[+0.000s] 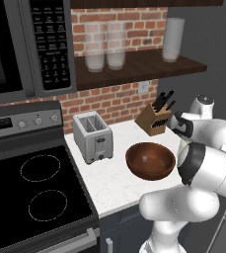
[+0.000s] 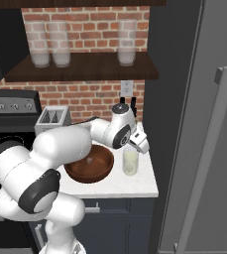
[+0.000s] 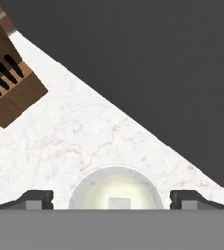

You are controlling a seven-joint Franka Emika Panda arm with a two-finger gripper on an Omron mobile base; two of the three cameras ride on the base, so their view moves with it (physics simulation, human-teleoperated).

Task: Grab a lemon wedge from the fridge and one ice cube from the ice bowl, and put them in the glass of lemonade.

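The glass of lemonade (image 2: 130, 162) stands on the white counter near its right edge, beside the dark grey fridge (image 2: 204, 99), whose door is shut. My gripper (image 2: 139, 144) hovers just above the glass. In the hand view I look straight down into the glass of lemonade (image 3: 116, 188): a small pale ice cube (image 3: 117, 202) floats in the liquid, and my fingertips (image 3: 35, 199) stand wide apart on either side of the rim, open and holding nothing. The ice bowl (image 1: 150, 160) sits left of the glass with one small cube (image 1: 144, 158) inside. The lemon wedge is out of view.
A knife block (image 1: 156, 118) stands at the back of the counter behind the glass. A toaster (image 1: 93, 136) sits left of the bowl, next to the black stove (image 1: 30, 192). Tall frosted glasses (image 1: 104, 47) line the wooden shelf above.
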